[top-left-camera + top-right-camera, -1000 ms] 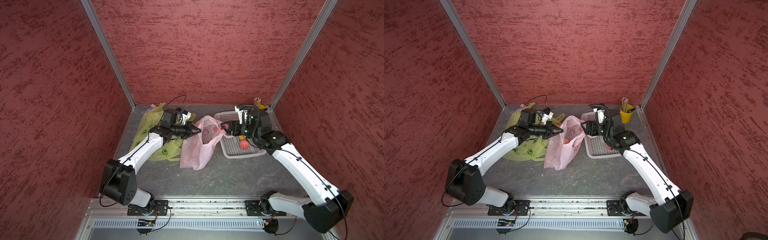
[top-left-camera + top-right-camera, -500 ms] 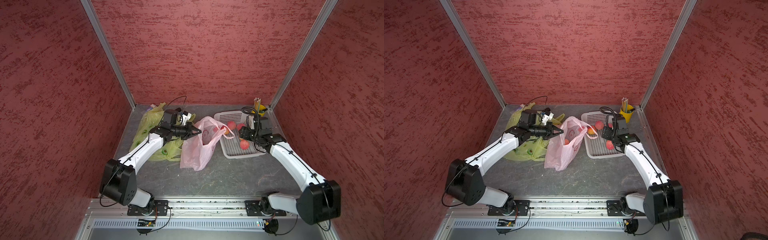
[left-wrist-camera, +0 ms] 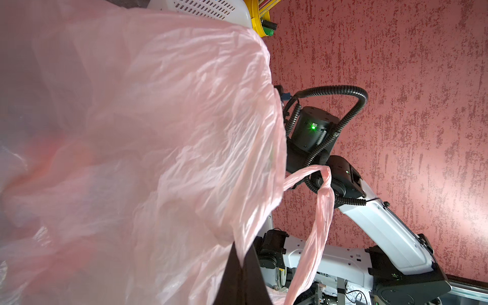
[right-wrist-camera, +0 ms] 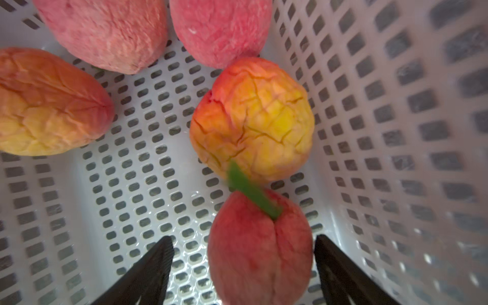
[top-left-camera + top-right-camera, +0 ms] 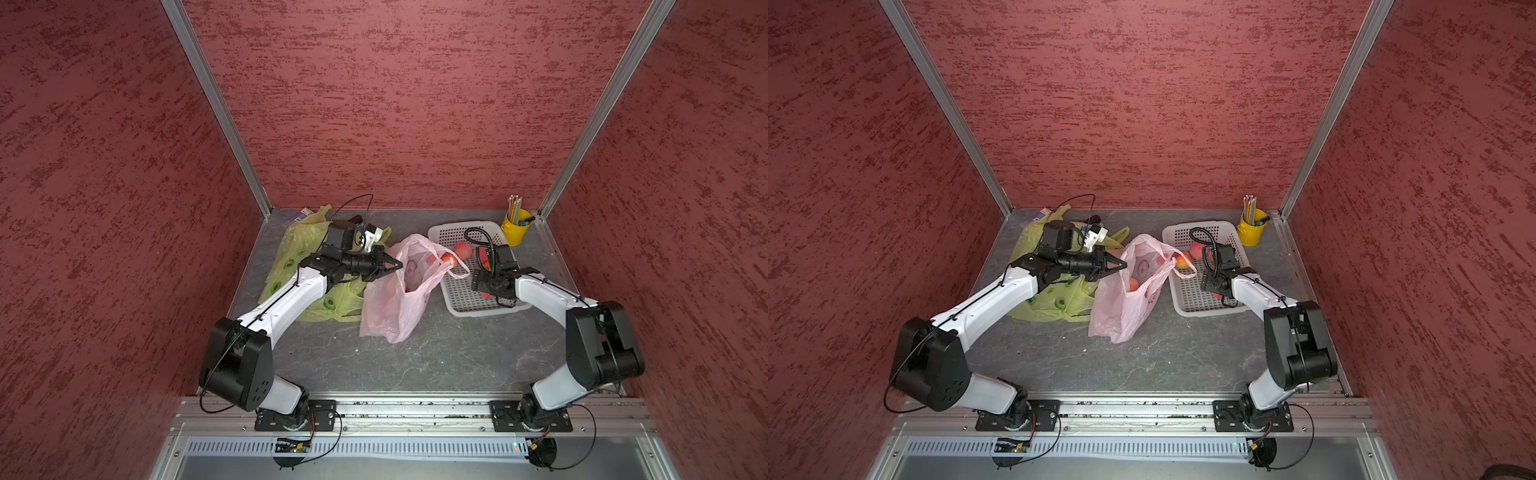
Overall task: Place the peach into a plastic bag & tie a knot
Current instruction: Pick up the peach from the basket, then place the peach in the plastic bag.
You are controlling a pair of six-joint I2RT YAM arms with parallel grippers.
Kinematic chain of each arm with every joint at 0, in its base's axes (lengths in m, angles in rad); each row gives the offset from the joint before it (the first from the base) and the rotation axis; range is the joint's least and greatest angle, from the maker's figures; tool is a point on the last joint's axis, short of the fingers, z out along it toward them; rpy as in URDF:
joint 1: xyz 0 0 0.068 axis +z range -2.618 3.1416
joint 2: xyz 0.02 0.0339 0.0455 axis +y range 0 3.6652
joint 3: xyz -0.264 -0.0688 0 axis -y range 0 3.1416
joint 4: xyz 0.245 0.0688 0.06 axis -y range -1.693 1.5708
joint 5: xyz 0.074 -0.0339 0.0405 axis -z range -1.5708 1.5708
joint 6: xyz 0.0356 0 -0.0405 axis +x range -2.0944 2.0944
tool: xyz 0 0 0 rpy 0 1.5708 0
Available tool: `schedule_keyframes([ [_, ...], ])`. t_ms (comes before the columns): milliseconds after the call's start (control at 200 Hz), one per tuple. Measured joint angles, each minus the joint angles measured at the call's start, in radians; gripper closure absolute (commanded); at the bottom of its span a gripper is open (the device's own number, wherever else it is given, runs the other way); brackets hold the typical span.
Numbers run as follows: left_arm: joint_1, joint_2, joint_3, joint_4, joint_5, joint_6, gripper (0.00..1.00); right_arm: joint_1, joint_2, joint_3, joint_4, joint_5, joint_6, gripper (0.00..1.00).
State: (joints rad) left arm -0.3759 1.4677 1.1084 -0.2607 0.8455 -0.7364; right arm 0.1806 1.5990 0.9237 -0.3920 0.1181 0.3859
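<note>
Red-skinned, the peach [image 4: 260,248] lies in the white basket [image 4: 396,132] squarely between your spread right fingers [image 4: 153,269], long axis and leaf pointing away from them, while your left fingers [image 5: 386,265] pinch the pink bag [image 5: 395,307] by its rim.

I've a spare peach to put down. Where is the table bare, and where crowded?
Bare: the wide front strip of table between the pink bag and the rail. Crowded: back left under green bags; the basket holds peaches.
</note>
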Motion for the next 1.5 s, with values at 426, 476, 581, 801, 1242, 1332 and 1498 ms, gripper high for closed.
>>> schedule_keyframes([
  [426, -0.005, -0.011, -0.009, 0.0, 0.003, 0.0, 1.0, -0.013, 0.031, 0.003, 0.058, -0.037, -0.011, 0.46],
  [476, -0.005, -0.011, -0.009, 0.0, 0.003, 0.0, 1.0, -0.014, 0.008, 0.003, 0.052, -0.058, -0.013, 0.47],
  [581, -0.006, -0.011, -0.009, 0.0, 0.003, 0.0, 1.0, -0.014, -0.086, 0.007, 0.029, -0.11, -0.014, 0.48],
  [801, -0.014, -0.011, -0.009, 0.0, 0.003, 0.0, 1.0, -0.014, -0.337, 0.134, -0.016, -0.284, -0.011, 0.51],
  [1242, -0.051, -0.005, -0.002, -0.001, -0.001, 0.0, 1.0, 0.189, -0.274, 0.36, 0.089, -0.664, 0.08, 0.51],
  [1332, -0.051, -0.005, -0.002, -0.001, -0.007, 0.0, 1.0, 0.248, -0.219, 0.351, 0.085, -0.664, 0.08, 0.51],
  [1498, -0.045, -0.005, -0.002, -0.001, -0.013, 0.0, 1.0, 0.297, -0.135, 0.316, 0.066, -0.64, 0.08, 0.48],
])
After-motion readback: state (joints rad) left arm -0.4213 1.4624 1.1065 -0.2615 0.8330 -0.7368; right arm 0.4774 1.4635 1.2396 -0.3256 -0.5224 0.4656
